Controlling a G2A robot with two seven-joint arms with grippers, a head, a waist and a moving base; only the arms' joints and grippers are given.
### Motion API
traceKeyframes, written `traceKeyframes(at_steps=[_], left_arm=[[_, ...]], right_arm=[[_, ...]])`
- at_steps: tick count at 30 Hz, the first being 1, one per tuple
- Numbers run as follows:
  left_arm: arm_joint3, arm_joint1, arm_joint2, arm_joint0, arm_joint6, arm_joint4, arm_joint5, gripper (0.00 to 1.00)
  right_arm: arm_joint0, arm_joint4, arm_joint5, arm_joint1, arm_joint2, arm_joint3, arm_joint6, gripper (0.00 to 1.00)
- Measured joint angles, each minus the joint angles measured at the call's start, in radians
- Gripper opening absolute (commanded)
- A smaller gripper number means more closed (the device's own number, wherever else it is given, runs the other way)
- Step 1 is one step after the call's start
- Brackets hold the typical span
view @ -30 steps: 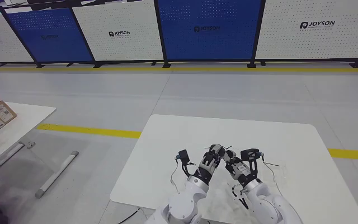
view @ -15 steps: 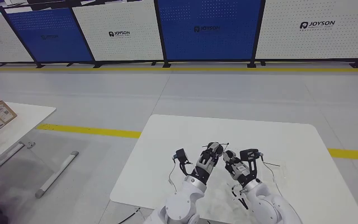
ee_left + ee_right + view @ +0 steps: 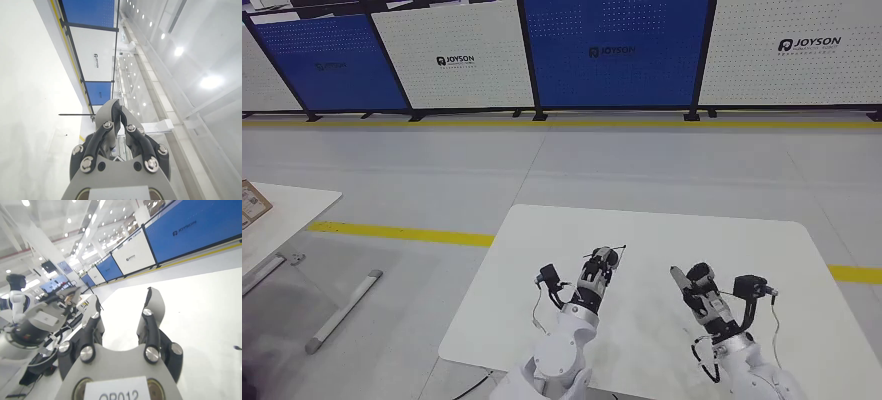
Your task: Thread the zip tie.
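The zip tie [image 3: 75, 114] is a thin black strip with a pointed tip, and it sticks out sideways from my left gripper [image 3: 119, 113], which is shut on its other end. From above, that gripper [image 3: 600, 258] is raised over the middle of the white table [image 3: 542, 250], with the zip tie [image 3: 614, 249] pointing right. My right gripper [image 3: 122, 303] is open with nothing between its fingers. In the top view it [image 3: 690, 272] is over the table, well to the right of the left one and apart from the tie.
The table's near edge lies just behind both arms, and bare tabletop [image 3: 722, 240] stretches ahead and to the right. A second white table [image 3: 282, 210] stands off to the left. Blue and white partition panels [image 3: 612, 50] line the far floor.
The two grippers were close together at the table's middle. The right one has since pulled away to the right, while the left one shifted a little left, still holding the zip tie.
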Motion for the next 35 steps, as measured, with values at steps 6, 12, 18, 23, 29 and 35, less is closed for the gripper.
traceKeyframes(at_steps=[6, 12, 18, 23, 29, 35], left_arm=[[0.077, -0.004, -0.031, -0.025, 0.045, -0.036, -0.005, 0.00], [0.146, -0.009, -0.065, -0.050, 0.095, -0.075, -0.025, 0.00], [0.179, -0.013, -0.073, -0.063, 0.109, -0.092, -0.044, 0.00], [0.178, -0.013, -0.073, -0.063, 0.109, -0.092, -0.044, 0.00], [0.178, -0.013, -0.073, -0.063, 0.109, -0.092, -0.044, 0.00], [0.178, -0.013, -0.073, -0.063, 0.109, -0.092, -0.044, 0.00]], right_arm=[[-0.134, 0.155, 0.001, 0.032, 0.140, -0.113, -0.113, 1.00], [-0.223, 0.263, 0.001, 0.060, 0.232, -0.156, -0.186, 1.00], [-0.248, 0.295, 0.001, 0.070, 0.245, -0.162, -0.193, 1.00], [-0.247, 0.295, 0.001, 0.070, 0.245, -0.162, -0.193, 1.00], [-0.247, 0.295, 0.001, 0.070, 0.245, -0.162, -0.193, 1.00], [-0.247, 0.295, 0.001, 0.070, 0.245, -0.162, -0.193, 1.00]])
